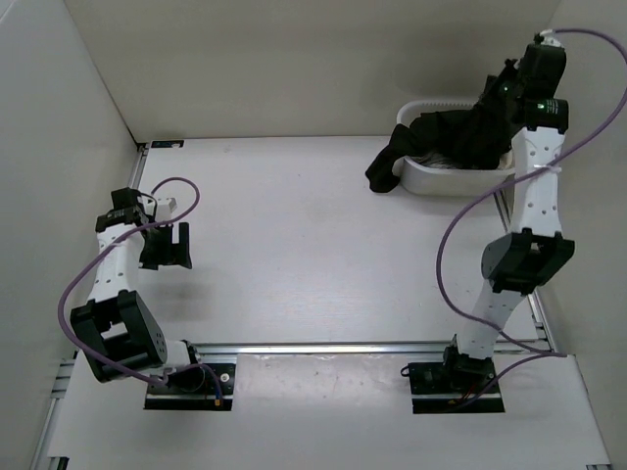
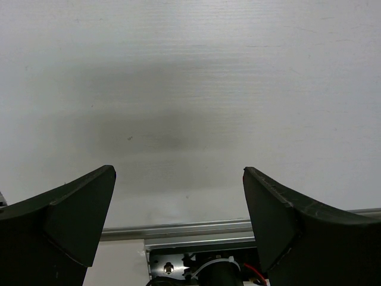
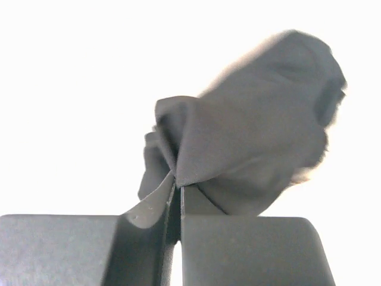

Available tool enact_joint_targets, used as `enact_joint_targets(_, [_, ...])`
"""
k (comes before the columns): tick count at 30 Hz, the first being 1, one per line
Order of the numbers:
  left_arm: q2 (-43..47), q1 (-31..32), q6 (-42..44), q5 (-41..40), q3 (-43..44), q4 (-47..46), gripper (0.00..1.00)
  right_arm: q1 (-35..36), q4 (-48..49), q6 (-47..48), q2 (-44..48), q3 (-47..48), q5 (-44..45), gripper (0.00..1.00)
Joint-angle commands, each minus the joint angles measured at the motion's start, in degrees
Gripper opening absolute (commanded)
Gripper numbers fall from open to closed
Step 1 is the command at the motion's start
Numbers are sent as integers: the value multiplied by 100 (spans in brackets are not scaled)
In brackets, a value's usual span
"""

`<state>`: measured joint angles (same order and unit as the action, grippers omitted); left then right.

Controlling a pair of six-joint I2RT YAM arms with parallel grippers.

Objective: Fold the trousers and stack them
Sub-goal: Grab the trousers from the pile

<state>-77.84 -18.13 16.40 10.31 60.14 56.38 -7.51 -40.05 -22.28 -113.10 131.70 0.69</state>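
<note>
Right gripper [image 3: 177, 199]: jaws pressed together, pinching a fold of the trousers [image 3: 256, 143]. In the wrist view the dark cloth bunches up just past the fingertips. The background there is blown out white, so nothing else is readable.

Top view: right arm is stretched to the far right corner of the table [image 1: 294, 245], with its wrist above a white bin [image 1: 441, 183]. The trousers [image 1: 446, 137] sit mostly in that bin as a crumpled black heap. One part hangs over the bin's left rim and touches the tabletop just beside it. The right gripper's tips blend into the black fabric from above. They are probably at the top of the heap, but I can't place the contact point exactly from this view.

Left gripper [image 1: 167, 249]: jaws spread wide, holding nothing. It hovers over bare table on the left side, well apart from the bin and the cloth. The left wrist view shows both fingers open, with only the white surface, the aluminium rail [image 2: 178, 228] at the near edge and part of an arm's base mount between them.
</note>
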Motion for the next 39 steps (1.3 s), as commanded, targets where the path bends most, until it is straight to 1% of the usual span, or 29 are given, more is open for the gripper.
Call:
enact_joint_targets(1, [-82, 29, -58, 121, 121, -171, 100, 1342, 814, 189, 1087, 119, -595, 0])
enact_joint_targets(4, [-222, 29, -58, 121, 200, -171, 100, 2645, 1455, 548, 1325, 434, -535, 0])
enact_joint_targets(5, [-283, 29, -111, 121, 357, -171, 100, 3537, 1657, 915, 1238, 610, -404, 0])
enact_joint_targets(6, [-345, 29, -111, 121, 419, -171, 100, 3955, 1659, 1075, 1133, 846, -238, 0])
enact_joint_targets(7, [-346, 29, -111, 121, 481, -119, 100, 4516, 1720, 1190, 854, 1406, -105, 0])
enact_joint_targets(9, [-406, 29, -111, 121, 700, -66, 100, 4740, 1798, 1026, 650, 1700, -43, 0])
enact_joint_targets(10, [-407, 29, -111, 121, 771, -66, 100, 4741, 1860, 607, 544, 1623, -42, 0])
enact_joint_targets(13, [-460, 29, -164, 59, 929, -14, 100, 4872, 1984, 322, 482, 1149, -280, 0])
enact_joint_targets(14, [-460, 29, -164, 7, 999, -13, 100, 4925, 2045, 243, 482, 782, -280, 0])
enact_joint_targets(16, [-460, 29, -164, -99, 1061, -13, 100, 5100, 2045, 190, 421, 385, -446, 0])
enact_joint_targets(17, [-460, -32, -164, -169, 1140, -13, 100, 5180, 1967, 189, 316, 191, -682, 0])
enact_joint_targets(18, [-512, -102, -164, -169, 1227, -13, 100, 5372, 1670, 450, 228, 50, -841, 0])
enact_joint_targets(19, [-582, -103, -164, -169, 1280, -13, 100, 5478, 1415, 670, -8, -143, -999, 6])
enact_joint_targets(20, [-583, -103, -164, -169, 1281, -13, 100, 5575, 1012, 934, -184, -84, -1114, 19])
enact_joint_targets(21, [-652, -103, -164, -221, 1359, -13, 100, 5672, 477, 1223, -421, 135, -1237, 44])
enact_joint_targets(22, [-653, -103, -164, -222, 1360, -13, 100, 5803, -642, 1783, -841, 398, -1429, 99])
enact_joint_targets(23, [-705, -103, -164, -222, 1412, -13, 100, 5804, -923, 1789, -845, 305, -1309, 99])
enact_joint_targets(25, [-784, -103, -15, -222, 1413, -13, 100, 5691, -1135, 1658, -425, -265, -1045, 99])
enact_joint_targets(26, [-785, -7, 116, -161, 1465, -13, 100, 5481, -1049, 1579, 90, -1016, -870, 99])
enact_joint_targets(29, [-1012, 55, 249, -56, 1605, -13, 100, 5006, -136, 1097, 1006, -2364, -580, 99])
enact_joint_targets(30, [-1066, 55, 319, 145, 1693, -13, 100, 4587, 40, 929, 1514, -3029, -466, 99])
enact_joint_targets(31, [-1127, 116, 320, 260, 1868, -13, 100, 4348, 355, 745, 1754, -3358, -334, 99])
enact_joint_targets(32, [-1180, 117, 398, 375, 1948, -13, 100, 3850, 506, 534, 1965, -3675, -219, 99])
enact_joint_targets(33, [-1268, 239, 460, 489, 2019, -13, 100, 3592, 620, 271, 2289, -3991, -44, 99])
enact_joint_targets(34, [-1321, 379, 626, 560, 2071, 39, 100, 3329, 621, -280, 2379, -4273, 62, 99])
enact_joint_targets(35, [-1399, 781, 706, 612, 2072, 40, 100, 2813, 621, -503, 2380, -4710, 63, 95])
enact_joint_targets(37, [-1496, 1283, 942, 613, 1897, -12, 100, 2405, 551, -733, 2276, -5030, -340, 90])
enact_joint_targets(38, [-1662, 1764, 944, 474, 1661, -178, 100, 2168, 638, -734, 2136, -5318, -446, 89])
enact_joint_targets(39, [-1768, 2004, 944, 237, 1572, -284, 100, 2105, 743, -734, 2064, -5452, -447, 89])
